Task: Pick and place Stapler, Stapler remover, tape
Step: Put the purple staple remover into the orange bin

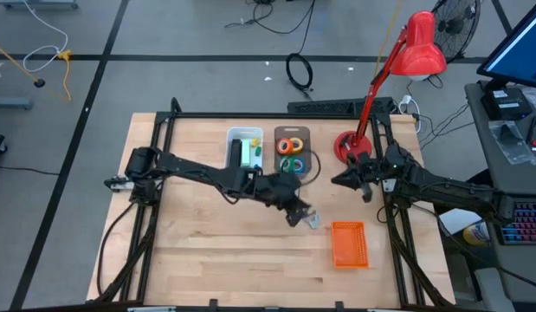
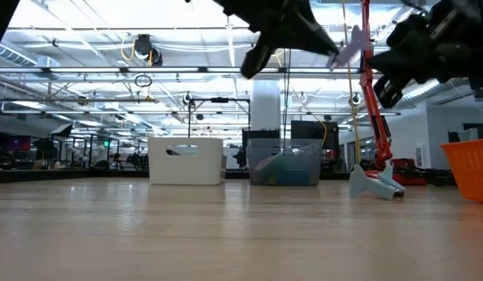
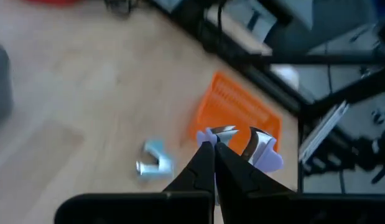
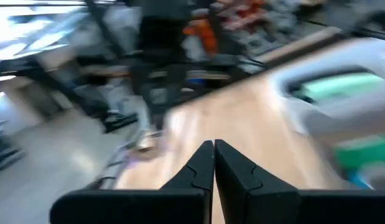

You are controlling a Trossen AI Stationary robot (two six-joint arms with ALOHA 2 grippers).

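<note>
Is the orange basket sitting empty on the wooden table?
Yes, the orange mesh basket shows only its own bare floor inside, seen from above on the wooden table.

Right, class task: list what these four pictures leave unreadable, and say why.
- High view: the contents of the white bin are too small; only coloured shapes show.
- Low view: the orange basket is cut off by the right edge, and its own wall hides its inside.
- Right wrist view: blur smears everything past the shut right pincer.
- Left wrist view: the left pincer covers where it grips the lilac staple remover.
</note>
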